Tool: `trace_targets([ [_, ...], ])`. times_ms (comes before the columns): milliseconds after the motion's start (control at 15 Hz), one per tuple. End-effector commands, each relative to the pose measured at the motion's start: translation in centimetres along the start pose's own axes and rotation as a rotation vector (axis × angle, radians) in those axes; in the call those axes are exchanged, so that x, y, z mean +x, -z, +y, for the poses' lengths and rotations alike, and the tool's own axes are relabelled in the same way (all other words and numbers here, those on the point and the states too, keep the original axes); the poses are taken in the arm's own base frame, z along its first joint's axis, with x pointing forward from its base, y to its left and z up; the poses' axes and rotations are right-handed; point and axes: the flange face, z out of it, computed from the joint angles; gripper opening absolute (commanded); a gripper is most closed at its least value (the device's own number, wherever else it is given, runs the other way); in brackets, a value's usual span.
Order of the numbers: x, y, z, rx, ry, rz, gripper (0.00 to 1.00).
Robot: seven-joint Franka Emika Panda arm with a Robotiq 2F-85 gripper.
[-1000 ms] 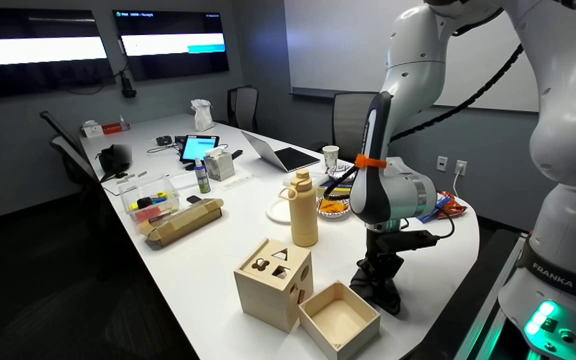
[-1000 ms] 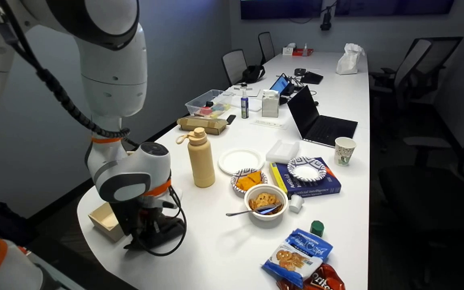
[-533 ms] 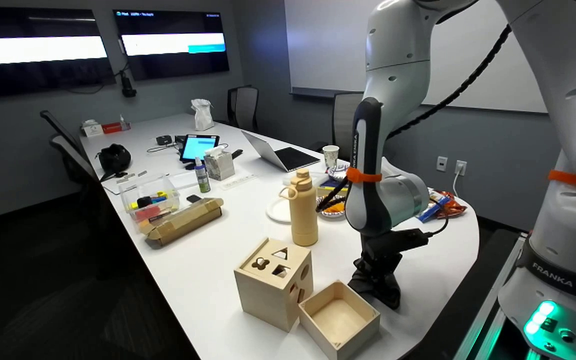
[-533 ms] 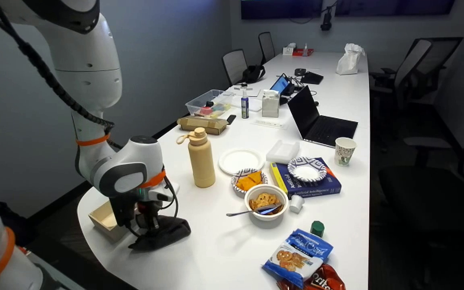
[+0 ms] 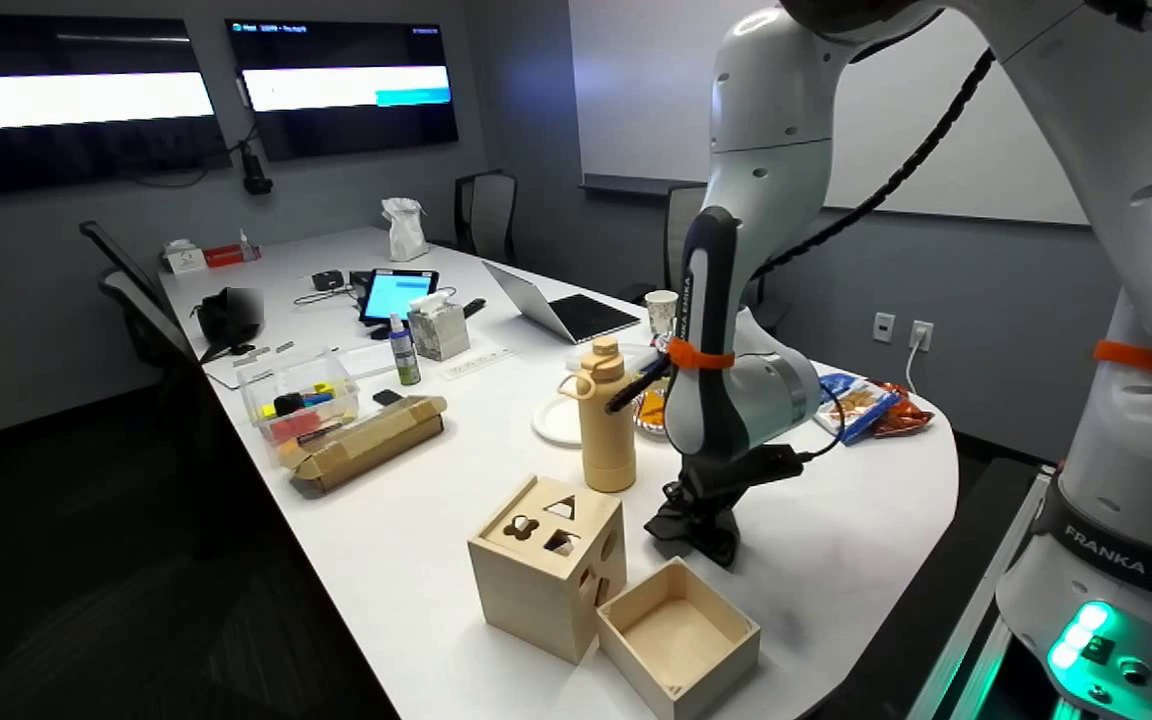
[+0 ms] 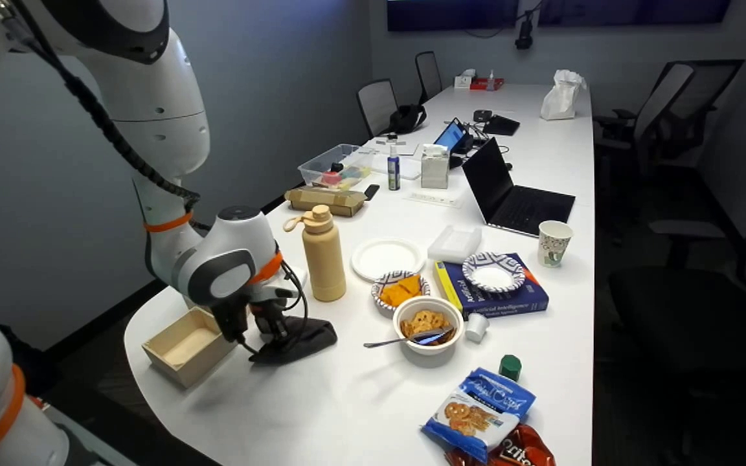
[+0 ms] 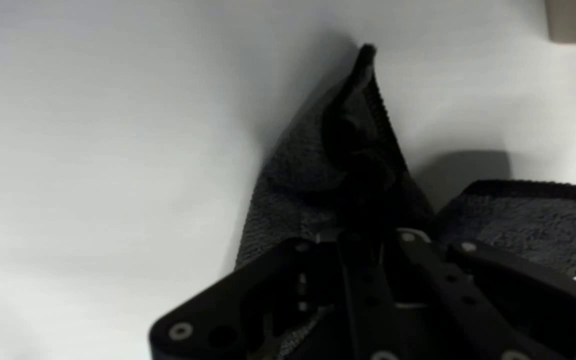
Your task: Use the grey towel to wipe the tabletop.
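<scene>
Dk grey towel (image 7: pixel 308 167) btwn jaws

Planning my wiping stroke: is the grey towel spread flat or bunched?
Bunched: the wrist view shows the grey towel gathered into folds at the gripper.

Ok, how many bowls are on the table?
3: a white bowl with a utensil, a patterned bowl of orange food beside it, and another patterned bowl on the book. The arm may hide more.

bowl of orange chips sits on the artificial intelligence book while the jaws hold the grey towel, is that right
Not quite: in an exterior view, the bowl of orange chips sits on the tabletop beside the Artificial Intelligence book, not on it. The jaws do hold the grey towel.
</scene>
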Motion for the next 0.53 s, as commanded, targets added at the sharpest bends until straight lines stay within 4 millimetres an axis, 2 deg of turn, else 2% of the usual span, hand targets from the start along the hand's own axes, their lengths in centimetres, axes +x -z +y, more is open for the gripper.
trace_targets([
  [0,2.5,-1.4,-3.0,0.121,0.069,0.021,0.01],
  [133,2.4,-1.7,-4.0,0.166,0.116,0.001,0.01],
  [200,2.4,-1.8,-3.8,0.173,0.137,-0.010,0.01],
  [333,2.0,-1.8,-2.9,0.162,0.156,-0.039,0.01],
  [467,1.4,-1.4,-1.0,0.101,0.115,-0.056,0.01],
])
